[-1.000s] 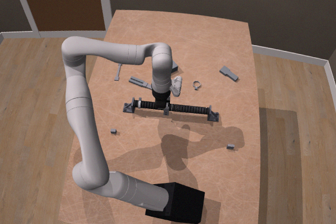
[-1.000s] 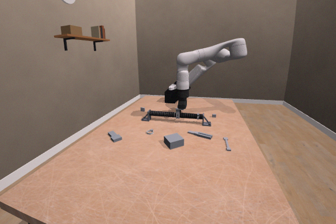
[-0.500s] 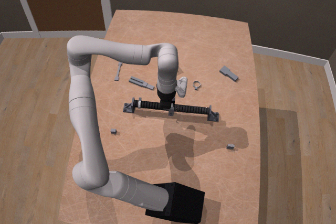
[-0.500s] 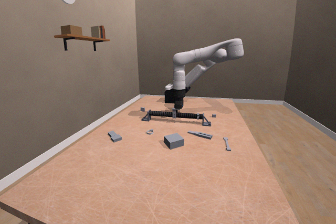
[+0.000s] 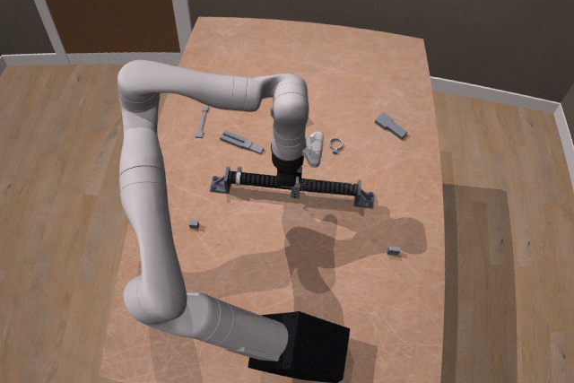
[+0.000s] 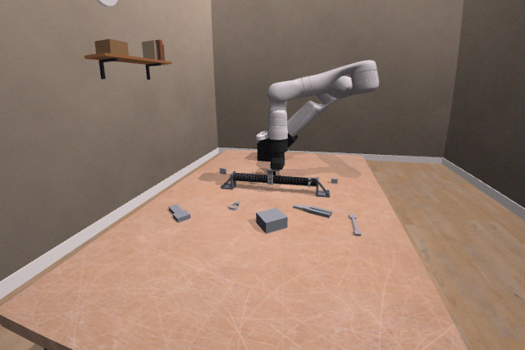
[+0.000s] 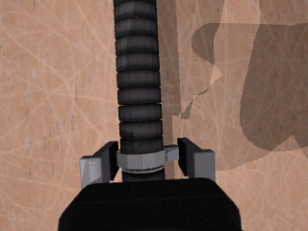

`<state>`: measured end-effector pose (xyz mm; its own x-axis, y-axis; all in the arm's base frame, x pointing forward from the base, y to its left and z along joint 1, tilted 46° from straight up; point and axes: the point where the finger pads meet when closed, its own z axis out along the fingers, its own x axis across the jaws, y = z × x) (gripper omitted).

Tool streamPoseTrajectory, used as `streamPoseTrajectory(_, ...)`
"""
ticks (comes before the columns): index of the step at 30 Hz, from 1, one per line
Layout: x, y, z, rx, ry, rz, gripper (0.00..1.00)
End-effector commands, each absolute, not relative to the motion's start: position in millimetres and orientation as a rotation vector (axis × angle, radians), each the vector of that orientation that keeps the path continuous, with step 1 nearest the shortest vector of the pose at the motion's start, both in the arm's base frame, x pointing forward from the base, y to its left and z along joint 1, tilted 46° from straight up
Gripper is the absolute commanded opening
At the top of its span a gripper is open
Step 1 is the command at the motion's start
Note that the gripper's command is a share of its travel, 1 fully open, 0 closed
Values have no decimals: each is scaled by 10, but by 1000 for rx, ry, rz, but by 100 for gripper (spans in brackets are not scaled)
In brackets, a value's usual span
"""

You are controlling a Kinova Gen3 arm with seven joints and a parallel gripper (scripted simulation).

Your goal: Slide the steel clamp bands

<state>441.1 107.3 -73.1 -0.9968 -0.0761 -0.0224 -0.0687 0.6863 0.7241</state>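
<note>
A black corrugated hose (image 5: 291, 181) lies level between two grey end stands (image 5: 217, 182) (image 5: 366, 197) across the middle of the table. One steel clamp band (image 5: 238, 176) sits near the hose's left end. My gripper (image 5: 295, 184) points straight down onto the middle of the hose. In the wrist view my gripper (image 7: 148, 152) is shut on the second steel band (image 7: 141, 160), with one finger on each side of it, and the hose (image 7: 140, 72) runs away upward. The mender inside the hose is hidden.
A loose ring clamp (image 5: 335, 143), a flat grey bracket (image 5: 390, 125), a slotted bar (image 5: 240, 141) and a small wrench (image 5: 202, 121) lie behind the hose. Small grey cubes (image 5: 194, 223) (image 5: 394, 250) lie in front. A grey block (image 6: 271, 220) shows in the exterior view.
</note>
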Motion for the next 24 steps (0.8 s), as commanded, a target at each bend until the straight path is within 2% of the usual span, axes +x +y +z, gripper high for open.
streamPoseTrajectory(1, 4429, 1052, -731, 121, -2882, -1232, 75)
streamPoseTrajectory(6, 4429, 1052, -731, 121, -2882, -1232, 75)
streamPoseTrajectory(7, 4429, 1052, -731, 121, -2882, -1232, 100)
streamPoseTrajectory(24, 4429, 1052, -731, 121, -2882, -1232, 100)
